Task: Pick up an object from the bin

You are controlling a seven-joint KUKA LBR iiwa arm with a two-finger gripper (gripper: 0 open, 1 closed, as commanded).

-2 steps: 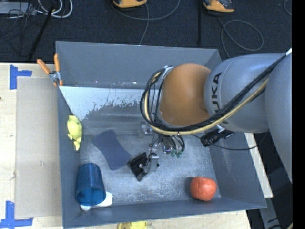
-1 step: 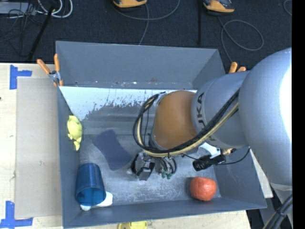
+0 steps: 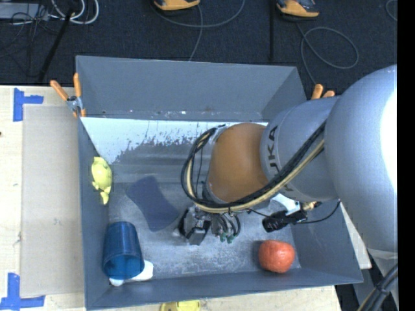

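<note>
A dark floor [image 3: 130, 37] stretches across the top. Thin grey cables [image 3: 303, 44] loop loosely over it, and white cords [image 3: 84, 5] bunch at its left.

Grey on the metal bin [image 3: 181, 96], pale speckled scuffing across its floor. Bright yellow on the toy figure [image 3: 101, 177] at left. Deep blue on the cup [image 3: 122, 248] at lower left, white on the lump [image 3: 139, 272] beside it. Mottled red-orange on the ball [image 3: 277, 256] at lower right. Slate blue on the flat scrap [image 3: 150, 203] mid-frame. Matte brown on the wrist cover [image 3: 237, 164], silver-grey on the arm [image 3: 363, 167], black on the gripper [image 3: 207, 229].
</note>
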